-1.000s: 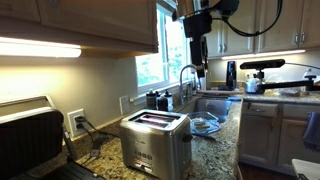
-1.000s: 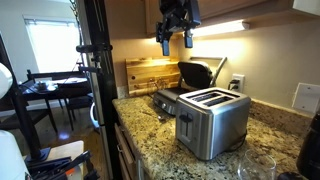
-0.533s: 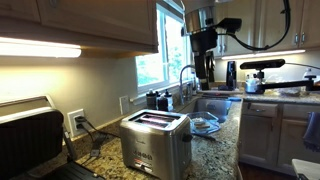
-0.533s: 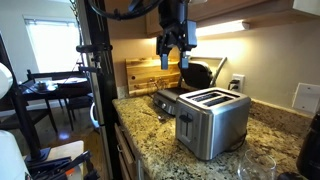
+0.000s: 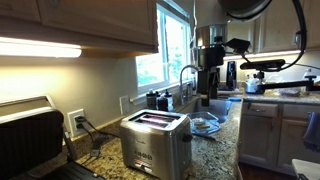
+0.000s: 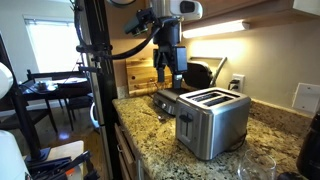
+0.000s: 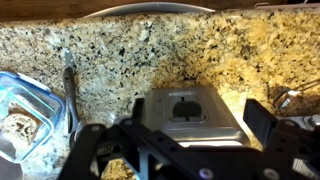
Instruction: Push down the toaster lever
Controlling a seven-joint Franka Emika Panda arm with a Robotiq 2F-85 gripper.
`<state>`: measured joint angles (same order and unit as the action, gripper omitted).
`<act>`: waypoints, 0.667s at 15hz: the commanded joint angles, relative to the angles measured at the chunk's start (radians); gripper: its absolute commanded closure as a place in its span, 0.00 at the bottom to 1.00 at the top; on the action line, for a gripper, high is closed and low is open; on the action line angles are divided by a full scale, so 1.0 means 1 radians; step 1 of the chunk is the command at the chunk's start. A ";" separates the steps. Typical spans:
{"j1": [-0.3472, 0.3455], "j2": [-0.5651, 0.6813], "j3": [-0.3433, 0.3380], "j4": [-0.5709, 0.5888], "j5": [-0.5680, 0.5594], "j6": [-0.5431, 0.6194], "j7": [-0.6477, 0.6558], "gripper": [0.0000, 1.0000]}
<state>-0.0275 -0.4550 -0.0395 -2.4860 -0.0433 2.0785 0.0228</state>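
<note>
The brushed-steel toaster (image 5: 155, 143) stands on the granite counter, and both exterior views show its two long top slots (image 6: 212, 120). In the wrist view I look down on its end face (image 7: 190, 112), where a dark lever (image 7: 185, 103) sits in its slot. My gripper (image 5: 208, 92) hangs in the air above and beyond that end of the toaster (image 6: 166, 80). Its jaws (image 7: 172, 140) are open and empty, spread narrower than the toaster's end. It touches nothing.
A dark grill-like appliance (image 5: 30, 135) stands at the counter's far end (image 6: 196, 73) beside a wooden cutting board (image 6: 148, 72). A glass container with a blue lid (image 7: 25, 112) lies near the sink and faucet (image 5: 188, 75). A drinking glass stands by the toaster.
My gripper has come down from cabinet height toward the lever end of the toaster, jaws still open. The toaster has not moved.
</note>
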 commanded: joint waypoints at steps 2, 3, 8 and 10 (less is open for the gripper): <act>-0.006 -0.002 0.005 -0.024 0.003 0.033 -0.002 0.00; -0.006 -0.001 0.005 -0.031 0.003 0.039 -0.002 0.00; -0.007 -0.001 0.005 -0.034 0.003 0.041 -0.002 0.00; -0.007 -0.001 0.005 -0.034 0.003 0.041 -0.002 0.00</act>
<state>-0.0290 -0.4561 -0.0396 -2.5213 -0.0433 2.1214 0.0228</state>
